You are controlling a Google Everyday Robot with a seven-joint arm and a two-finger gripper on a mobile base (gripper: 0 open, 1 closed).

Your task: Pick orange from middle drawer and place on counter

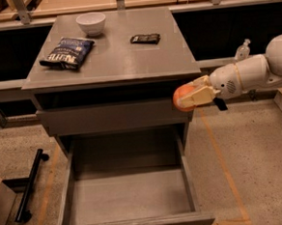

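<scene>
My gripper [187, 97] is shut on the orange [180, 98], a small round orange fruit. It holds the fruit in the air at the cabinet's right front corner, just below the level of the counter [122, 55] and well above the open drawer. The white arm reaches in from the right. The middle drawer [127, 195] is pulled out at the bottom, a grey tray with nothing showing in it. The counter is the flat grey top of the cabinet.
On the counter stand a white bowl [91, 24] at the back left, a dark chip bag [67, 52] at the left and a small dark snack bar [145, 38] at the back right. A black bar [31, 182] lies on the floor at left.
</scene>
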